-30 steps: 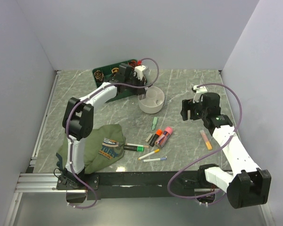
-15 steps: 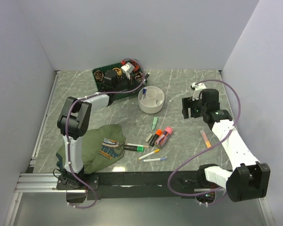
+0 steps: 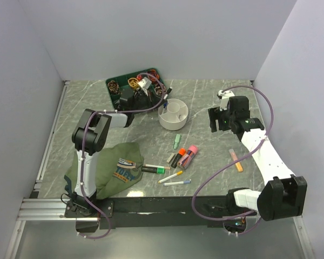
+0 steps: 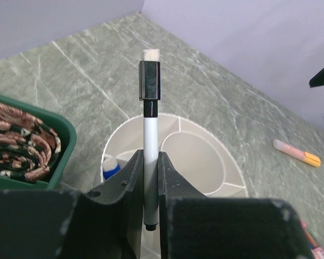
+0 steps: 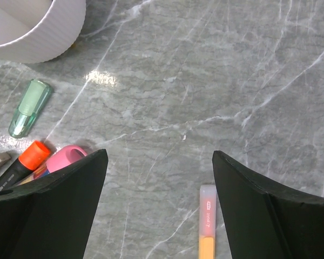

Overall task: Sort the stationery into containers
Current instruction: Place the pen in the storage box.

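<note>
The left gripper (image 4: pixel 150 181) is clamping a slim white marker with a black cap (image 4: pixel 150 129), cap end pointing outward, over the round white plastic divided cup (image 3: pixel 173 123). The cup is sitting near the middle of the grey marbled table's (image 3: pixel 216 100) far edge, close beside the green rectangular tray (image 4: pixel 59 156). A blue-tipped pen (image 4: pixel 111 167) is resting in one compartment. The right gripper (image 5: pixel 159 162) is hanging with jaws spread wide near the right edge, beyond a pink-and-orange highlighter (image 5: pixel 207 226). Other loose pens and markers (image 3: pixel 178 159) are lying toward the middle of the near edge.
</note>
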`<state>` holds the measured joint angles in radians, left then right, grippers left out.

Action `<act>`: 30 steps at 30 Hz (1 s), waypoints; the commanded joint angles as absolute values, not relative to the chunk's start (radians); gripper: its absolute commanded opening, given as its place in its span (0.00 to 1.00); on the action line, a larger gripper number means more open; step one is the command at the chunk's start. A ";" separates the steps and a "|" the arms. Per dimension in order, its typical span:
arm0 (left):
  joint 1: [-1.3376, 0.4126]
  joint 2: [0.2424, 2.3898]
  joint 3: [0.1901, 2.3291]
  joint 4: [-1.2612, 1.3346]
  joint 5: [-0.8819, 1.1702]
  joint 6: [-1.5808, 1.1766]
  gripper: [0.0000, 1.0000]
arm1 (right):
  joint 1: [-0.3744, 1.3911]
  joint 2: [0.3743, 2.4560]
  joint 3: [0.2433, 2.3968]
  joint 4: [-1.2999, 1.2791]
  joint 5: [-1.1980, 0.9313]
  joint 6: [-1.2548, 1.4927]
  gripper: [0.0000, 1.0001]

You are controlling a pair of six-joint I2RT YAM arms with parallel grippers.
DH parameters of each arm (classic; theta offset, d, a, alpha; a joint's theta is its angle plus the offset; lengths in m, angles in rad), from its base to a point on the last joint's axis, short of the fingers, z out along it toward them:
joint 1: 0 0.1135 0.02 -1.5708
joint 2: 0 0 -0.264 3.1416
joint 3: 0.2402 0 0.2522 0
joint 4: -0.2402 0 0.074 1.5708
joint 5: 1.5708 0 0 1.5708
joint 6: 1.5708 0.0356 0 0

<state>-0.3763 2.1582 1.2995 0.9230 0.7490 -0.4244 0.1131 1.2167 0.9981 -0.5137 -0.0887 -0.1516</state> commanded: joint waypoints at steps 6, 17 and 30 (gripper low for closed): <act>-0.374 2.249 1.319 1.095 0.778 -0.495 0.08 | 0.120 1.250 1.078 -0.555 -0.049 -0.176 0.86; -0.373 2.189 1.239 1.100 0.769 -0.449 0.36 | 0.146 1.276 1.088 -0.526 -0.051 -0.173 0.86; -0.331 1.941 1.212 0.945 0.772 -0.417 0.41 | 0.155 1.216 1.043 -0.505 -0.090 -0.158 0.87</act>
